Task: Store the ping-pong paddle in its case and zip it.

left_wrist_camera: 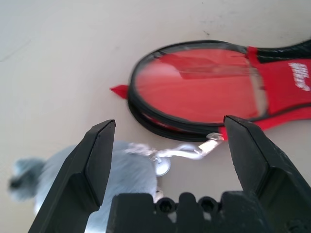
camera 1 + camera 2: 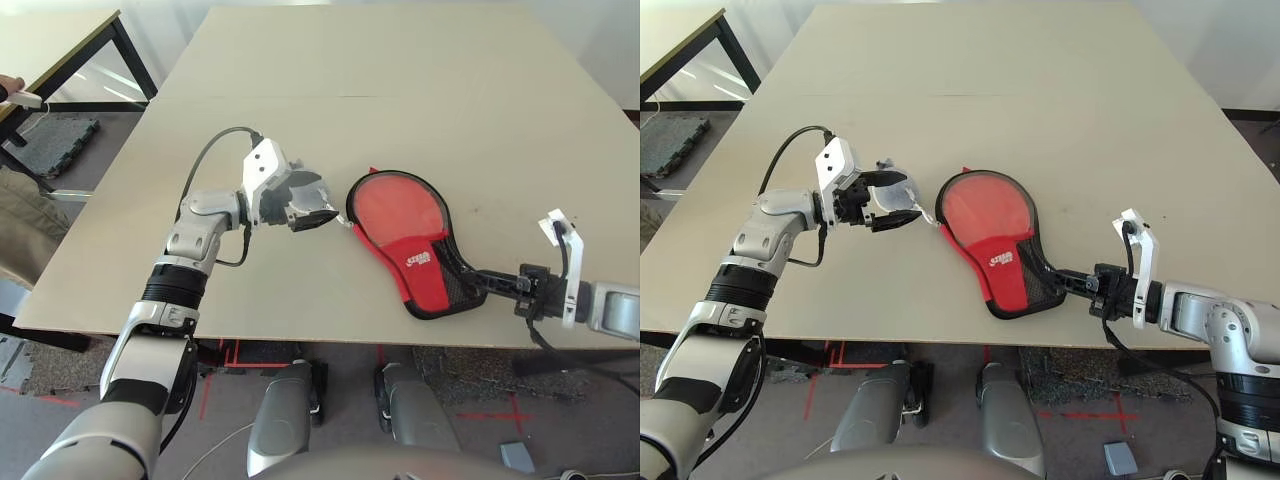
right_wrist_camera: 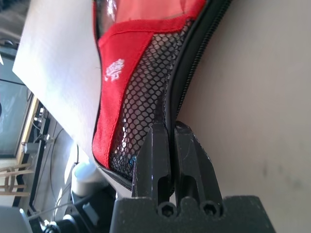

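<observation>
The red case (image 2: 418,262) lies flat near the table's front edge, its narrow black-mesh end toward my right arm. The ping-pong paddle's round red face (image 1: 194,85) shows inside the wide end, ringed by black zipper edging whose two rims stand slightly apart there; the handle is hidden. My left gripper (image 2: 325,208) is open just left of the wide end. A silver zipper pull (image 1: 187,151) on a pale cord lies between its fingers (image 1: 95,160), untouched. My right gripper (image 2: 1065,278) is shut on the case's zipper edge beside the mesh pocket (image 3: 146,92).
A whitish-grey soft thing (image 1: 121,170), blurred, lies on the table under my left gripper, at the cord's other end. The beige table (image 2: 350,80) stretches bare behind the case. A second table (image 2: 60,50) and a person's hand (image 2: 10,90) are at the far left.
</observation>
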Motion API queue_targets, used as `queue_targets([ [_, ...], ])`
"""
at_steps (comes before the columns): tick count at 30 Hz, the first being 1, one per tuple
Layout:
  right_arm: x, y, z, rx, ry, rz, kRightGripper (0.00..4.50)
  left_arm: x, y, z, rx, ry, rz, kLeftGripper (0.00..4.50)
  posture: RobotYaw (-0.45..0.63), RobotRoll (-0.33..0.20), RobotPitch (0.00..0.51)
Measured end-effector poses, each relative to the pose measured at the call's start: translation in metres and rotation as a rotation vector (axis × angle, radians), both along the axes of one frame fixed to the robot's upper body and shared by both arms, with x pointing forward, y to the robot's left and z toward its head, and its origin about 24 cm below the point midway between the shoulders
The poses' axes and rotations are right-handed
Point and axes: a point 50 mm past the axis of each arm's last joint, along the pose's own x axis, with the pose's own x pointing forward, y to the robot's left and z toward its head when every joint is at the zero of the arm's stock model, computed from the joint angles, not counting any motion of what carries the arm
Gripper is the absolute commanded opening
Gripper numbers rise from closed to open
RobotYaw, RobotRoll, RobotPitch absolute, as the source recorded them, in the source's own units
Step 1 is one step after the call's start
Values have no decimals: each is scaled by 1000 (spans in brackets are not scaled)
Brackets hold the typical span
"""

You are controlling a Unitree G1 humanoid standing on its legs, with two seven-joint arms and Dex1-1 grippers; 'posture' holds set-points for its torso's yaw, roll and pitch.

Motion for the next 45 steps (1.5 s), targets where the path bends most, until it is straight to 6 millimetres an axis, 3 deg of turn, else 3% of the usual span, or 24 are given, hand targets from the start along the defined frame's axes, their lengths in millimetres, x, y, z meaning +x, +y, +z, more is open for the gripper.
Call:
queue_targets([
  [10,-12,0,-3,-15,2,12,53,0,-1,2,1,-5,-13,4500,-15,0,144],
  [11,-11,0,-2,-17,-3,12,560,0,-1,2,1,-4,-12,4500,-15,0,142],
  [13,-12,-4,1,-30,-5,26,1159,0,-1,2,2,-1,-12,4500,-15,0,139],
  [18,-12,-23,29,-92,-60,100,3016,0,-1,3,3,5,-11,4500,-16,0,136],
  [22,-4,-36,39,-122,-101,80,4473,0,0,4,5,2,-9,4500,-15,0,132],
  [26,16,-42,54,-156,-228,51,4473,1,1,6,9,-3,-6,4500,-6,0,128],
  [29,34,-25,61,-162,-326,108,4473,1,3,7,15,-9,-2,4500,-2,0,127],
  [34,61,13,55,-172,-393,231,4473,1,7,8,20,-12,8,4500,6,0,124],
  [40,90,35,44,-214,-417,266,4473,3,11,10,26,-21,33,4500,27,0,126],
  [45,101,37,29,-279,-395,266,4473,4,18,11,45,-27,76,4500,44,0,133],
])
